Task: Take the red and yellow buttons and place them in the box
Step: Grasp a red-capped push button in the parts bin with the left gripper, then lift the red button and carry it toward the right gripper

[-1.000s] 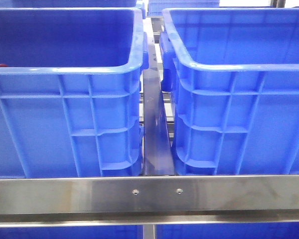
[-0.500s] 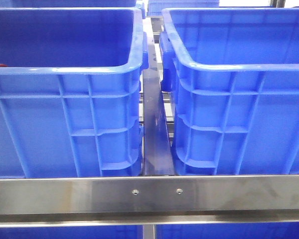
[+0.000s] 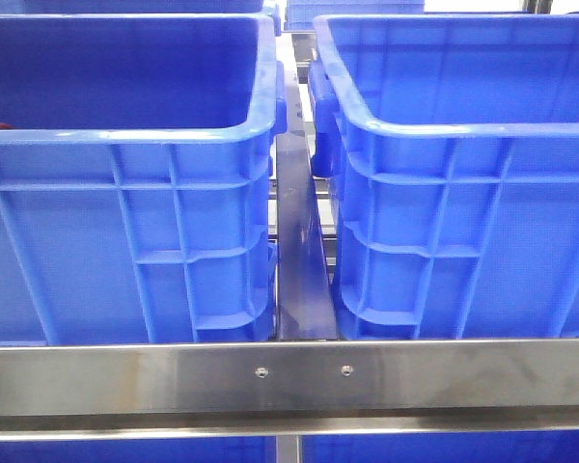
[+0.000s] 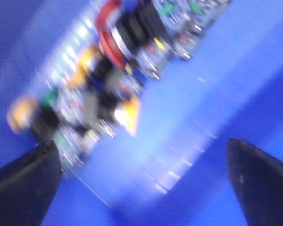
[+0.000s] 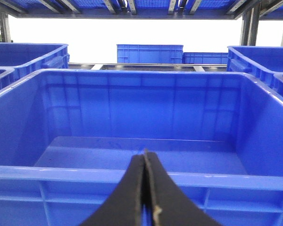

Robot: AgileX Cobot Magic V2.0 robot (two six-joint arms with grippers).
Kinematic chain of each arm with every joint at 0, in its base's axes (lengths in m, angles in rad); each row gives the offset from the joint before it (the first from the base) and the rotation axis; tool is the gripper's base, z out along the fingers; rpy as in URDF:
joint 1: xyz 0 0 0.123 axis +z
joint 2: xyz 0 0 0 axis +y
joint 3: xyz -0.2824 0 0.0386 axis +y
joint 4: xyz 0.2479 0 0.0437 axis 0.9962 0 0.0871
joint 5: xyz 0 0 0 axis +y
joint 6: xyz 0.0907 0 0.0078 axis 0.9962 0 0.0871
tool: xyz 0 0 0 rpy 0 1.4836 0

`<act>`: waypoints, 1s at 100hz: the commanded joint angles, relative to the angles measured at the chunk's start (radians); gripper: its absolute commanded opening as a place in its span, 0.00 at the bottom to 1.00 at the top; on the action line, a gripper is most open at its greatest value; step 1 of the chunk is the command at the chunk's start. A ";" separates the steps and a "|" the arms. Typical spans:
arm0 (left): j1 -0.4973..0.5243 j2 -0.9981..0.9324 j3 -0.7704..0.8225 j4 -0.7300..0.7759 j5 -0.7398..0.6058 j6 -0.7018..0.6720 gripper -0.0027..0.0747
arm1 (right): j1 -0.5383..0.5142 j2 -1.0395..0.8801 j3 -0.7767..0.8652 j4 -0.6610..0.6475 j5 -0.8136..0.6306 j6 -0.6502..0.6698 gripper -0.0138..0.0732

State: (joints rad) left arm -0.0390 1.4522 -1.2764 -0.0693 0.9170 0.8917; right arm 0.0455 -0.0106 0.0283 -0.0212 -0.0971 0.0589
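A blurred heap of push-buttons with red, yellow and orange caps and black and metal bodies [image 4: 104,80] lies on the floor of a blue plastic bin [image 4: 226,70] in the left wrist view; a large red-capped button [image 4: 111,30] sits at the heap's far end and a yellow-capped one [image 4: 21,113] at the other. The left gripper [image 4: 144,181] hangs over them with its black fingers [image 4: 28,174] spread wide and empty, so this looks like the approach to a pick. Next it likely needs to centre on one cap and descend. The right gripper [image 5: 145,197] is pressed closed, empty, facing an empty blue plastic crate [image 5: 141,181].
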 commanded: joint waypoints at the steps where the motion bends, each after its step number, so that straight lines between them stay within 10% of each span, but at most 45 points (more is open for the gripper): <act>1: -0.003 -0.005 -0.039 -0.026 -0.109 0.069 0.86 | 0.002 -0.021 -0.001 -0.007 -0.084 -0.004 0.08; 100: -0.142 0.216 -0.186 0.083 -0.102 0.281 0.86 | 0.002 -0.021 -0.001 -0.007 -0.084 -0.004 0.08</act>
State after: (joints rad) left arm -0.1764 1.7013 -1.4286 0.0000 0.8435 1.1724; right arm 0.0455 -0.0106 0.0283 -0.0212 -0.0971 0.0589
